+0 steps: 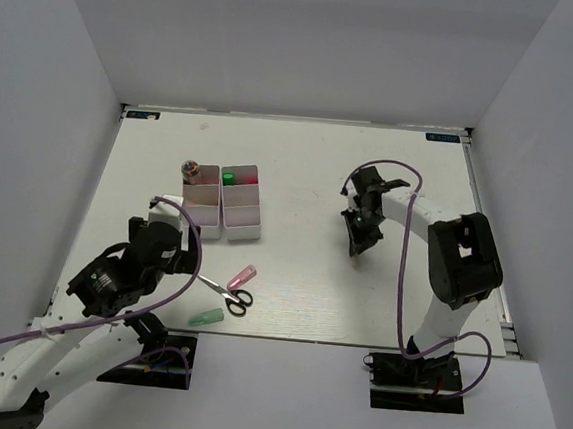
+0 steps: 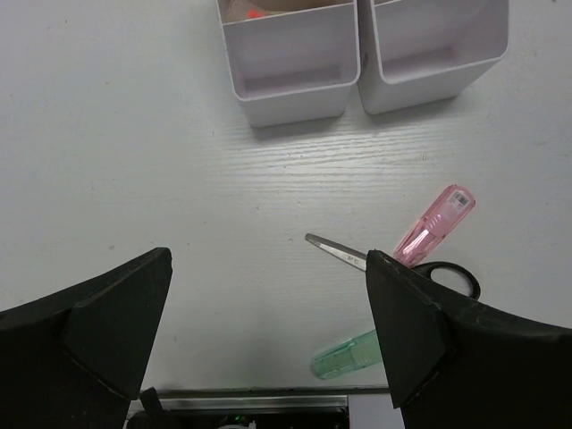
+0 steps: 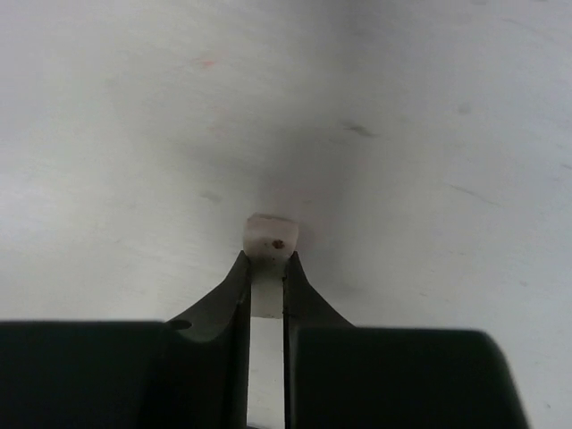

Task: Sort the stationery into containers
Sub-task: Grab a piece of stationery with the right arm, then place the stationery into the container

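Two white three-compartment trays stand side by side at left centre; their near ends show in the left wrist view. Black-handled scissors, a pink highlighter and a pale green marker lie on the table in front of the trays. My left gripper is open and empty, hovering above the table just left of these items. My right gripper is shut on a tiny white eraser, right of the trays, just above the table.
The far compartments of the trays hold a grey-brown item and green and red items. The table's near edge runs close below the left gripper. White walls enclose the table.
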